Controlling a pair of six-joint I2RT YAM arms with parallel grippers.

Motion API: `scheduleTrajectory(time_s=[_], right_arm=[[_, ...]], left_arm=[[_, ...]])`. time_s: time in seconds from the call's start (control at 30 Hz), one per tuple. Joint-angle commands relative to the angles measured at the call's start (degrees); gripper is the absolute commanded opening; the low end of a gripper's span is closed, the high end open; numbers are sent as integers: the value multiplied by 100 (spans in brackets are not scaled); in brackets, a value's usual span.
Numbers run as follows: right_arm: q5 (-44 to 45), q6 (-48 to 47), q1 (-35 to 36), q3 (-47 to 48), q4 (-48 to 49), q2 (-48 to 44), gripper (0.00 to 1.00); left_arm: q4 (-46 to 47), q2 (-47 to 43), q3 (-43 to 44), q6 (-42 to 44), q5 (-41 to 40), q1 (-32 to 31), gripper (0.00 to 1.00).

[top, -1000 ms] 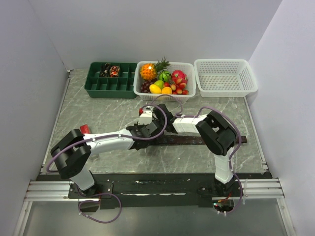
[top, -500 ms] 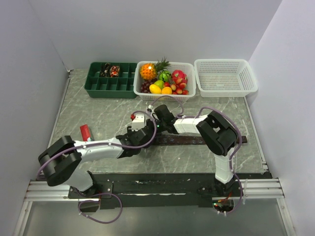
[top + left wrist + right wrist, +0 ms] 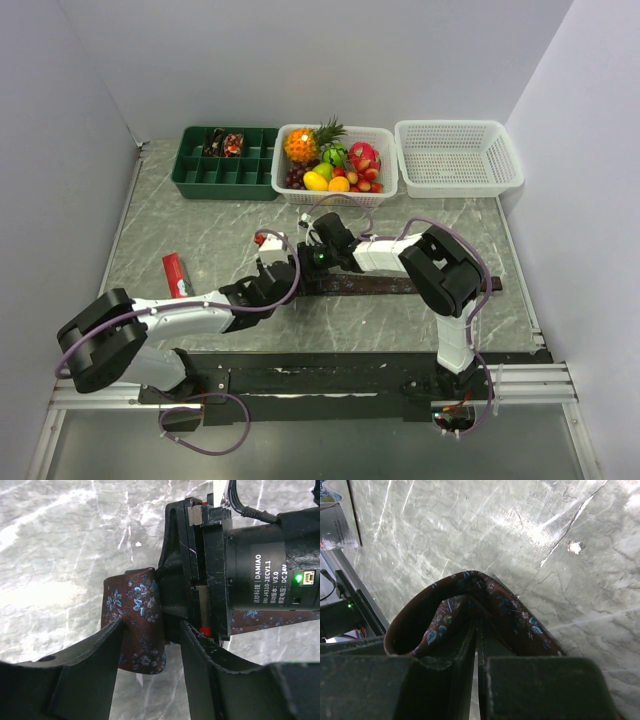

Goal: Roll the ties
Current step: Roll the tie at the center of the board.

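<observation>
The tie (image 3: pixel 400 285), a long narrow dark maroon fabric strip with small blue flowers, lay flat across the grey marble table (image 3: pixel 200 240). It ran from the table's middle out toward 3 o'clock, and its near end was curled up into the first turn.

The right gripper (image 3: pixel 477 630) had its jaws pressed together, pinching that folded end. The left gripper (image 3: pixel 150 625) sat with jaws spread on either side of the curl (whether the pads actually touched the cloth, I couldn't tell).

So my read is the roll had only just started, with most of the length not wound yet. The next move probably needs the left gripper to take the curl so the right one can regrip and turn it on. The loop looked loose, so it could spring open at the handover.

A green plastic compartment tray (image 3: pixel 225 190) with a couple of rolled ties (image 3: pixel 222 145) in it sat at 11 o'clock. A white basket of plastic fruit (image 3: pixel 340 199) sat at 12, a second white mesh basket (image 3: pixel 455 187) at 1, and a small red flat object (image 3: pixel 175 272) at 9. Nothing lay on the strip itself. The two wrists were crowded together, though.
</observation>
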Motion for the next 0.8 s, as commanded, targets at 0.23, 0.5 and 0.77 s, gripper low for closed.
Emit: scheduleTrajectory(time_s=[0.23,0.5,0.77], right_arm=[[223,-20,71,-19,1,-58,13],[240,-2,63,77,-157,-234,13],[169,25,71,279,-340,-313,13]], left_arm=[[1877,-329,-840,-460,1274,411,40],[2247,-523,-1183,-583,1406,639,35],[2776,-760,-1561,-873,1477,841,44]])
